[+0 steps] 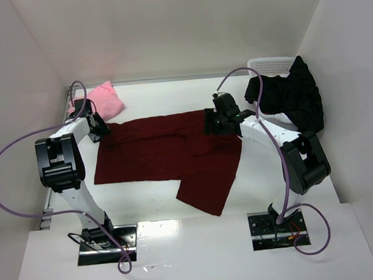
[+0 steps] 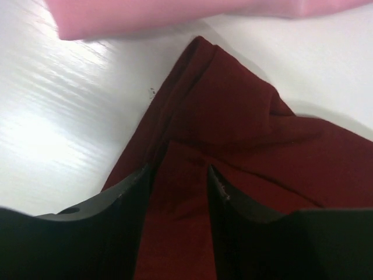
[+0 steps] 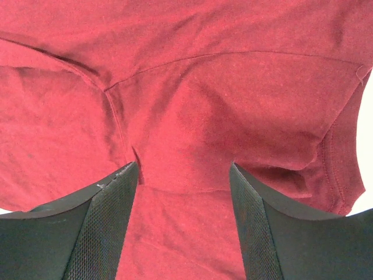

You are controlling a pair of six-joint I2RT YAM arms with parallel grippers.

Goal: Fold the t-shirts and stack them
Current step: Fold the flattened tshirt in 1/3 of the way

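Nearest the lens, the arm bases (image 1: 107,236) are bolted at the near edge of the table (image 1: 170,93). Between the arms the maroon shirt (image 1: 168,154) is spread flat, its long axis running left to right, with one flap angled out toward the near edge. Its far left corner is straddled by the left gripper (image 1: 99,127), whose jaws are seen apart, cloth lying slack between them and not pinched. Its far right edge is covered by the right gripper (image 1: 212,122), jaws wide and empty just above the fabric. Each end is thus nearest its own arm, so the next fold is judged to need both. The pink shirt (image 1: 104,101) is bunched at far left, just beyond the left gripper. The black shirt (image 1: 292,97) is draped over the basket (image 1: 271,63) at far right. The surface is white and glossy, and it is enclosed by white walls (image 1: 166,26).
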